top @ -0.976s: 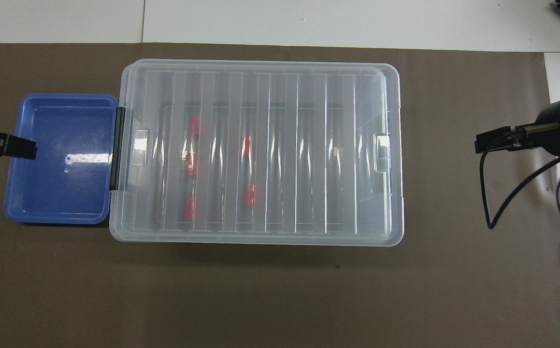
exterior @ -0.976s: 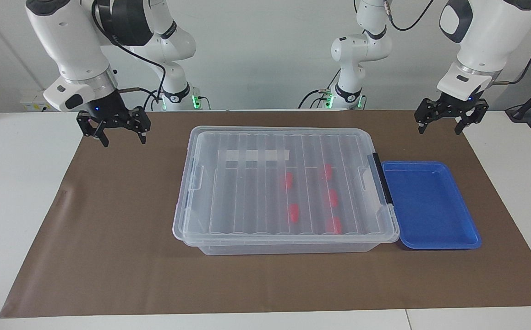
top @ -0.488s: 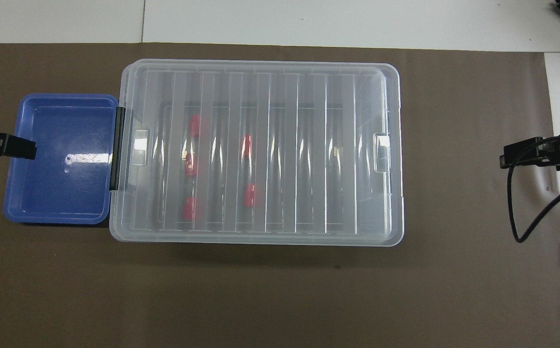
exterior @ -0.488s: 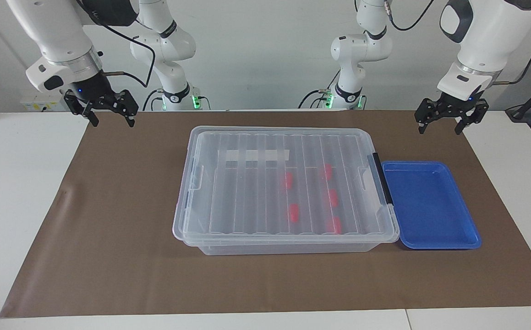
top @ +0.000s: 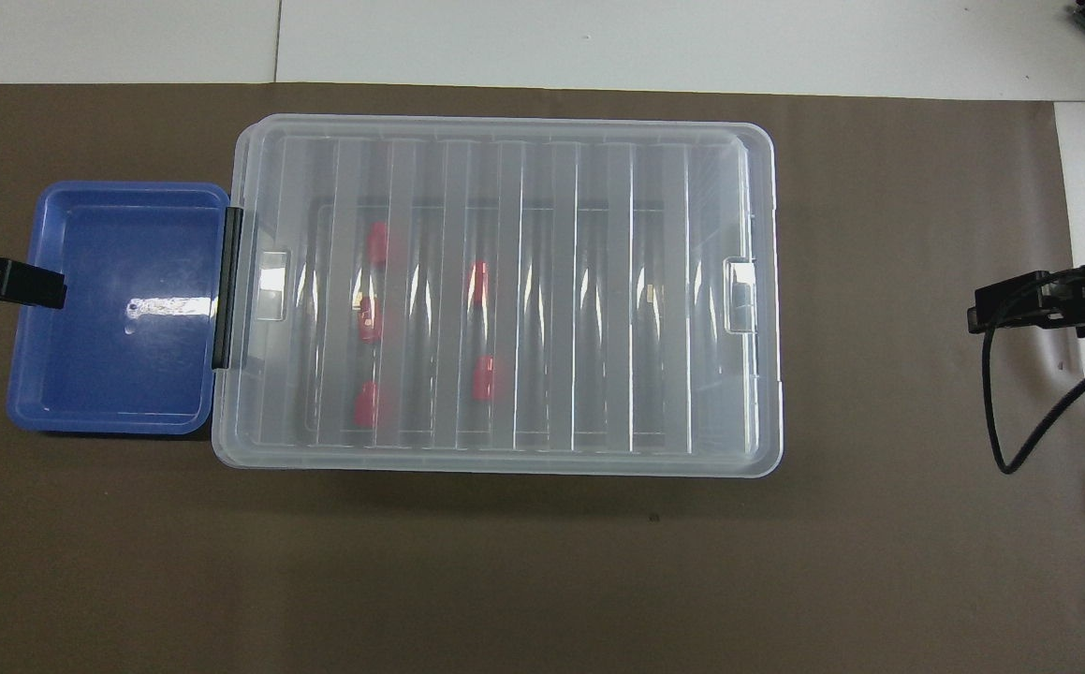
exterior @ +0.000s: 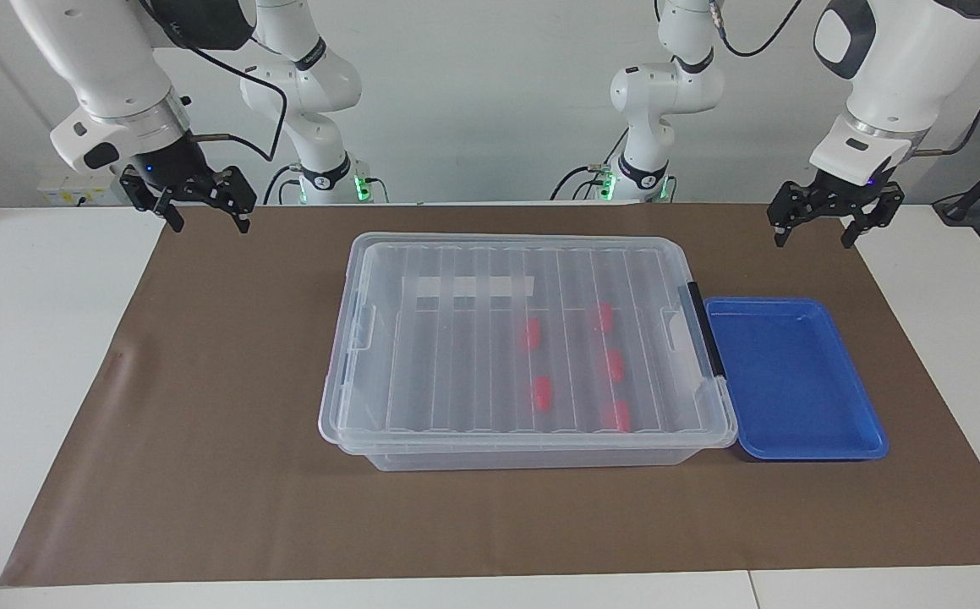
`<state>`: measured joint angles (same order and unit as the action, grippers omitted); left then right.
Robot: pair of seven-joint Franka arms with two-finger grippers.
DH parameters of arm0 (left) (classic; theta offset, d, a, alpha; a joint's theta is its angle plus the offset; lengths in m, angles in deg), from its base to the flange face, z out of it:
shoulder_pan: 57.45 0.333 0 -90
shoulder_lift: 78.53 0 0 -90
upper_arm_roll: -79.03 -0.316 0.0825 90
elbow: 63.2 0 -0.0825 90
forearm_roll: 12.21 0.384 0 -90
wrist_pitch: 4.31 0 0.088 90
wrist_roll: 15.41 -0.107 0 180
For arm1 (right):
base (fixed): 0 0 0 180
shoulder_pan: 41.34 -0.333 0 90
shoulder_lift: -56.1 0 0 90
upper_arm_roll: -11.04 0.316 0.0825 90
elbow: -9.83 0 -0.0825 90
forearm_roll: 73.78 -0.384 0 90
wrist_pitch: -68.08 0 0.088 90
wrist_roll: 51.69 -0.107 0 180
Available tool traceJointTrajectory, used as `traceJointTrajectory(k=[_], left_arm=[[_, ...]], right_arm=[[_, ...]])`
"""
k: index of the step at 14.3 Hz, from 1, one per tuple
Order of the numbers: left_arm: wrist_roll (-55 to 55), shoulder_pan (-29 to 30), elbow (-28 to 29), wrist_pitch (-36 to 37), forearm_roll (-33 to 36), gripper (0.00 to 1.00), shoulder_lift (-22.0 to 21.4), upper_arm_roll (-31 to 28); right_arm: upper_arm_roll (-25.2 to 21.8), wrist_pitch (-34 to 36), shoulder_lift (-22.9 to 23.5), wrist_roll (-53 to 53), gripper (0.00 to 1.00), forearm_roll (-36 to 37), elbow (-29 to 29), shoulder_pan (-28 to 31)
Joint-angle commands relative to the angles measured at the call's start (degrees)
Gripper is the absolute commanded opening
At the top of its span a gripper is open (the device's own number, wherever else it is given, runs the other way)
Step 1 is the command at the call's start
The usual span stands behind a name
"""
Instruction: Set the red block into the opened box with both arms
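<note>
The box [exterior: 532,458] is a large clear bin in the middle of the brown mat. Its ribbed lid [top: 505,131] lies shut on it, with a black latch [exterior: 707,330] at the left arm's end. Several red blocks lie inside under the lid, among them one [exterior: 543,392] and another [top: 477,281]. Both grippers are up in the air, well away from the box. My right gripper [exterior: 209,223] hangs open and empty over the mat's edge at the right arm's end. My left gripper [exterior: 813,238] hangs open and empty over the mat at the left arm's end.
An empty shallow blue tray [exterior: 794,381] sits against the box's latch end, also seen as the blue tray [top: 111,365] from overhead. The brown mat [exterior: 202,423] covers most of the white table. A black cable [top: 1019,421] dangles from the right arm.
My right gripper has risen and drawn back toward the right arm's end of the table, then held still. The left gripper, the box and the blocks have not moved.
</note>
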<state>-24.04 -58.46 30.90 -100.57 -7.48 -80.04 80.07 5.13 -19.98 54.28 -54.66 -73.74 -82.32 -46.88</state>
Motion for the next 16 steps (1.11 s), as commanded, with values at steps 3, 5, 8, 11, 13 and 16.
traceJointTrajectory(k=[3,5,8,11,13,16], left_arm=[[0.45,-0.39,1.18,-0.86,-0.6,1.0,-1.3,-0.51],[0.54,-0.48,1.26,-0.95,-0.6,1.0,-1.3,-0.51],[0.27,-0.3,1.35,-1.12,-0.6,1.0,-1.39,-0.51],[0.36,-0.39,1.62,-1.03,-0.6,1.0,-1.48,-0.51],[0.54,-0.56,1.7,-1.03,-0.6,1.0,-1.74,-0.51],[0.45,-0.48,1.7,-1.03,-0.6,1.0,-1.74,-0.51]], right_arm=[[0.63,1.58,-0.81,-0.98,1.0,1.18,-0.65,0.88],[0.55,1.49,-0.9,-0.98,1.0,1.18,-0.83,0.88],[0.55,1.49,-0.9,-0.72,1.0,1.27,-0.83,0.88],[0.55,1.22,-0.9,-0.46,1.0,2.23,-0.83,0.97],[0.63,1.22,-0.9,-0.37,1.0,2.5,-0.83,0.88],[0.72,1.05,-0.9,-0.37,1.0,2.5,-0.83,0.88]])
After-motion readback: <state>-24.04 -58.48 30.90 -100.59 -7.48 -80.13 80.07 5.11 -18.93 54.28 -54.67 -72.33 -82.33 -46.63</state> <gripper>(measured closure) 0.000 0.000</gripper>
